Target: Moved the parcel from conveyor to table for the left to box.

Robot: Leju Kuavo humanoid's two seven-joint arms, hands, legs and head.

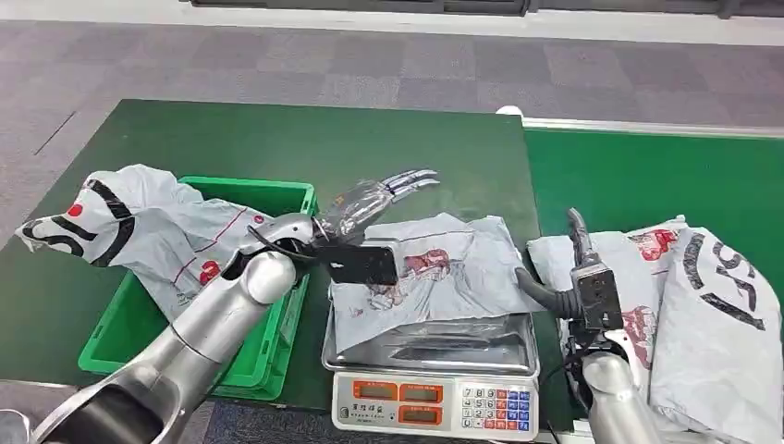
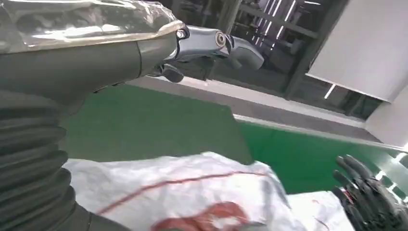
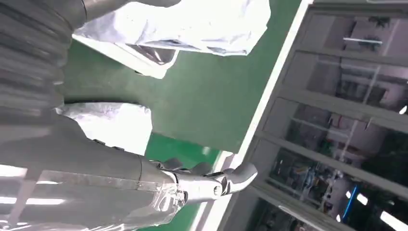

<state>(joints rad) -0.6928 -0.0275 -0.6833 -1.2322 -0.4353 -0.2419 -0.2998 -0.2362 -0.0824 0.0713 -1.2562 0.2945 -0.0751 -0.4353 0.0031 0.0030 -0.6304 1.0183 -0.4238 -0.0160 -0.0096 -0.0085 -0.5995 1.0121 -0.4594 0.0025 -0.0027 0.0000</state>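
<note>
A grey plastic parcel [image 1: 434, 268] with red print lies crumpled on the steel tray of a weighing scale [image 1: 430, 393]. My left hand [image 1: 379, 199] hovers over the parcel's far left edge with its fingers stretched out, holding nothing. The left wrist view has those fingers [image 2: 216, 43] above the parcel [image 2: 192, 192]. My right hand [image 1: 578, 273] stands just right of the scale, dark fingers pointing up and apart, empty, beside the parcels [image 1: 712, 305] on the conveyor. Its extended fingers [image 3: 211, 185] appear in the right wrist view, with the scale's parcel [image 3: 192, 24] beyond.
A green crate [image 1: 277, 199] at the left of the dark green table [image 1: 277, 139] holds another grey parcel [image 1: 148, 231] that spills over its rim. The brighter green conveyor [image 1: 647, 176] runs on the right. Grey carpet floor lies beyond.
</note>
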